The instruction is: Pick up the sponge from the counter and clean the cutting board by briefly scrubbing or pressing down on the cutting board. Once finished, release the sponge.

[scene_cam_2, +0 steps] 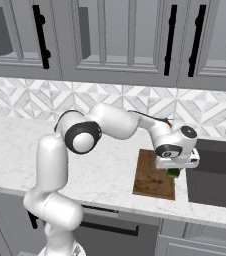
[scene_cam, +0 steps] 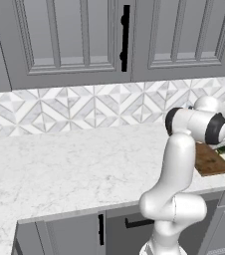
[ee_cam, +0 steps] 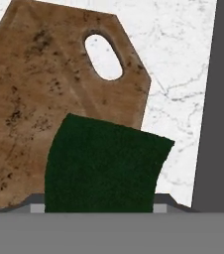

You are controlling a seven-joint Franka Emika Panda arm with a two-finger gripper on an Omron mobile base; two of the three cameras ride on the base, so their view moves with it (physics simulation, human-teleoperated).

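Hand [scene_cam_2: 174,170] — closed on small dark-green sponge [ee_cam: 101,166] | sponge directly under hand, over near right edge of reddish-brown wooden cutting board [ee_cam: 39,104] on white marble desk [scene_cam: 74,164] | contact with board unclear — pressing means straight down.

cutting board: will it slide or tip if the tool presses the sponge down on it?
The cutting board lies flat on the marble-look counter, so tipping seems unlikely. It looks thin and rigid, probably light, and the counter looks smooth, so sideways scrubbing might shift it. The sponge sits toward the board's sink-side edge, near the handle hole; pressing straight down there should still be stable.
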